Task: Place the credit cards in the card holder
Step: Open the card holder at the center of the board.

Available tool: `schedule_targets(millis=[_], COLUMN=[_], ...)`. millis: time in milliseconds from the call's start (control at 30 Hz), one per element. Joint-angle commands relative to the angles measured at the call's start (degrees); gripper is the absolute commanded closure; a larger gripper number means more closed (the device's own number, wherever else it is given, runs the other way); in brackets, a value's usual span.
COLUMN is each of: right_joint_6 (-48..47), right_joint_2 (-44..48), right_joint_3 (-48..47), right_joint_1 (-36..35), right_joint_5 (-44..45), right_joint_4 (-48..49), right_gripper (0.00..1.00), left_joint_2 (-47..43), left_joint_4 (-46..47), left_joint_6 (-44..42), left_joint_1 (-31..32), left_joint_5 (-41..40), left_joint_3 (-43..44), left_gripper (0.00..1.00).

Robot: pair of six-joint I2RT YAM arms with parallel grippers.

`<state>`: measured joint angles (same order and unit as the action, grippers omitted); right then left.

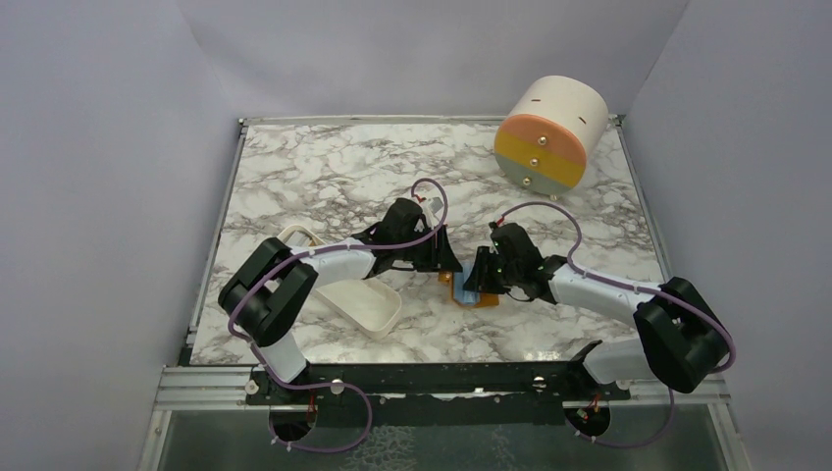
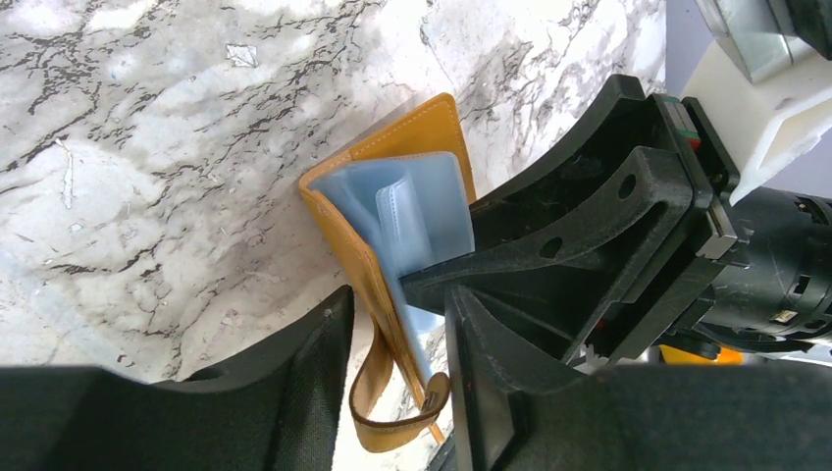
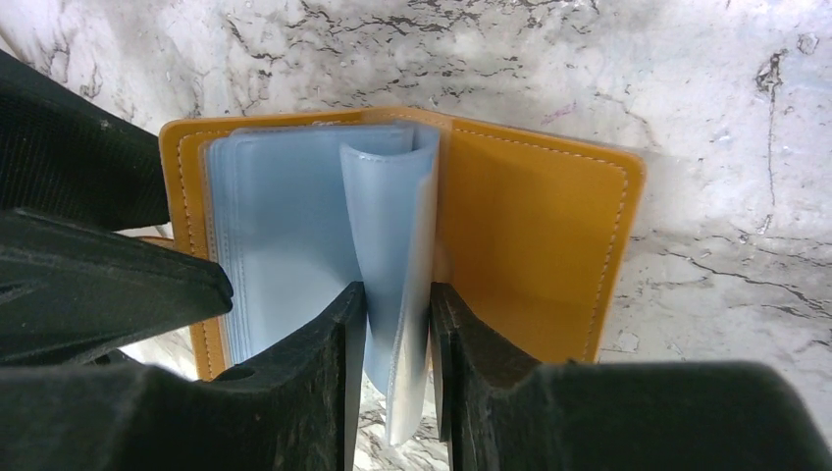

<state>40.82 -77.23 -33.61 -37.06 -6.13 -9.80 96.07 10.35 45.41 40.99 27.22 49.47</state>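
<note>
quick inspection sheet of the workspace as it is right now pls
surface: table, white-grey marble pattern
job's things: card holder lying open, blue-grey sleeves exposed; credit cards: nothing seen
clutter: white tray beside the left arm; cream-orange drum at the far right corner
grippers: right gripper jaws shut on one of the sleeves; left gripper jaws straddle the holder's edge, grip unclear
cables: purple cables looped along both arms
surroundings: plain pale walls; metal rail at the near edge
</note>
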Motion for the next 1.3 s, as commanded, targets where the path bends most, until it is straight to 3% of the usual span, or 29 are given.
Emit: schedule_targets(millis=[0, 100, 333, 533, 667, 767, 933, 1267], right_joint_6=[-0.3, -0.3, -0.1, 0.0, -1.2, -1.0, 0.0, 0.1], right_joint_2=[-0.2, -0.1, 1.9, 6.4, 11.6, 14.9, 16.9, 5.9], right_joint_3=[0.9, 1.0, 0.3, -5.4, -9.8, -11.0, -8.0, -6.6], right_joint_1=[-0.3, -0.3, -0.3, -0.3, -0.3, -0.3, -0.4, -0.5], right_joint_5=[2.0, 1.9, 6.0, 18.3, 17.1, 11.3, 2.0, 5.7], right_joint_4=[0.3, 0.0, -5.9, -22.1, -26.2, -23.8, -12.0, -8.4], right_gripper=[0.71, 0.71, 0.72, 0.71, 0.71, 0.71, 0.69, 0.44], left_joint_2=[1.0, 2.6, 2.6, 0.3, -1.5, -1.3, 0.4, 3.5], left_joint_4=[0.5, -0.4, -2.0, -2.8, -2.3, -2.1, -1.0, 5.2], left_joint_6=[-2.1, -3.2, -4.7, -3.7, -1.5, -0.8, 0.8, 3.5], left_joint_1=[0.2, 0.3, 0.3, 0.2, 0.2, 0.2, 0.4, 0.3], left_joint_5=[-0.3, -1.0, -2.4, -1.9, -1.2, -1.4, -1.0, -1.2], left_joint_3=[-0.1, 0.3, 0.9, 1.3, 1.7, 2.3, 2.9, 1.9], left_gripper=[0.62, 0.70, 1.00, 1.00, 1.00, 1.00, 1.00, 0.97])
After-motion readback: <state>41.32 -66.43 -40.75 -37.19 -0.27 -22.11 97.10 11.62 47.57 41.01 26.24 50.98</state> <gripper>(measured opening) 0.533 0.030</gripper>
